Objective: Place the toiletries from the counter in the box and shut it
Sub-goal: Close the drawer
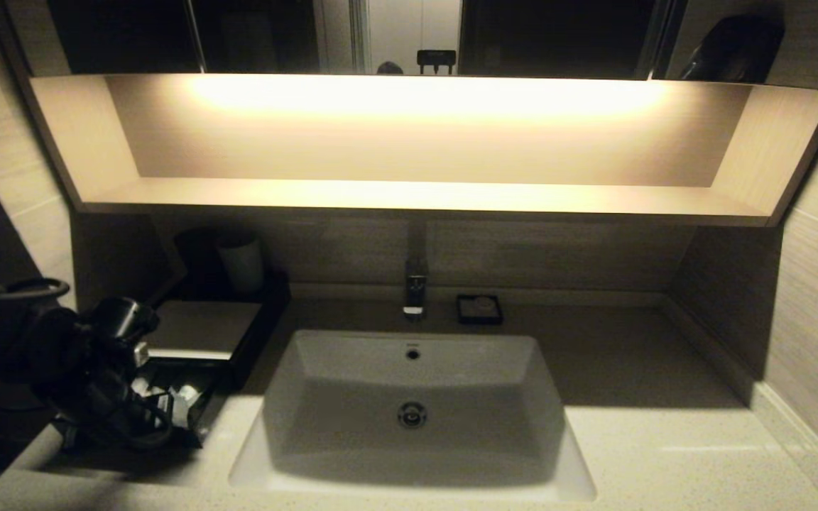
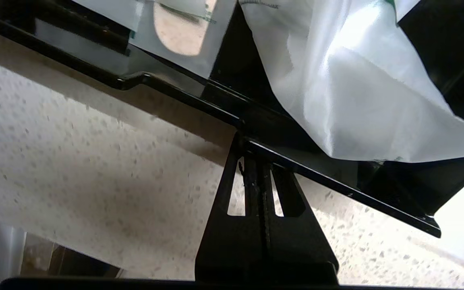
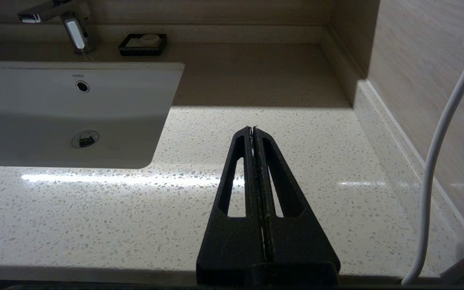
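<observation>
Against the front lip of the black slide-out drawer (image 2: 336, 189), left gripper (image 2: 252, 161) jaws closed, empty; white sachets (image 2: 349, 92) inside. Drawer's long edge runs across the tips; right gripper (image 3: 253, 129) closed, well apart.

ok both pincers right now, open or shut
left pincer: shut, empty, tips against the drawer front edge
right pincer: shut, empty, over the counter

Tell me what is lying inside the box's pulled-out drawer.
In the drawer: white and clear-wrapped toiletries, some marked green. The left arm hides the drawer's left part, so a full count is not possible.
</observation>
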You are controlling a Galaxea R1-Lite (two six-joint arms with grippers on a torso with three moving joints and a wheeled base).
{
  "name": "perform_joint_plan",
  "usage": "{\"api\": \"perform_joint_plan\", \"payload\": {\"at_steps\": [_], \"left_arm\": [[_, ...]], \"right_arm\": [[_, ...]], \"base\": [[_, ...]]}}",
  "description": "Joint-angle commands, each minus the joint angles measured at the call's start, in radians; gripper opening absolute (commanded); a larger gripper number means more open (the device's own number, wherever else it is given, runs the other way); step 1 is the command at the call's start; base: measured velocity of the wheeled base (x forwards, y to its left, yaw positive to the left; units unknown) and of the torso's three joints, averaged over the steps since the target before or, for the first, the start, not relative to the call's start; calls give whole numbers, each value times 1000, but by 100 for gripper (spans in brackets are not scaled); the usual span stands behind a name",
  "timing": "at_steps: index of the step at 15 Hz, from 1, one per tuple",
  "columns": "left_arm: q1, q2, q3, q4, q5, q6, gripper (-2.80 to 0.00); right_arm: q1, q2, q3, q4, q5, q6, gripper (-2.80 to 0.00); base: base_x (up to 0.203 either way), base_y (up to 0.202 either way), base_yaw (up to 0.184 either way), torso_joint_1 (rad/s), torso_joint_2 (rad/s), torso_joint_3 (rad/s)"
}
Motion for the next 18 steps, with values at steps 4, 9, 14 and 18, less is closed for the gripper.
{"api": "perform_joint_plan", "payload": {"at_steps": [4, 9, 14, 18], "left_arm": [[-4, 24, -58, -1, -1, -3, -280], [-10, 63, -108, -3, -1, -7, -280], [-18, 104, -161, -3, -1, -11, -280], [-24, 128, -193, -3, -1, -12, -280]], "right_arm": [[0, 0, 0, 0, 0, 0, -280], [0, 0, 0, 0, 0, 0, -280], [0, 0, 0, 0, 0, 0, -280], [0, 0, 0, 0, 0, 0, -280]], "base": [[0, 0, 0, 0, 0, 0], [0, 0, 0, 0, 0, 0], [0, 0, 0, 0, 0, 0], [0, 0, 0, 0, 0, 0]]}}
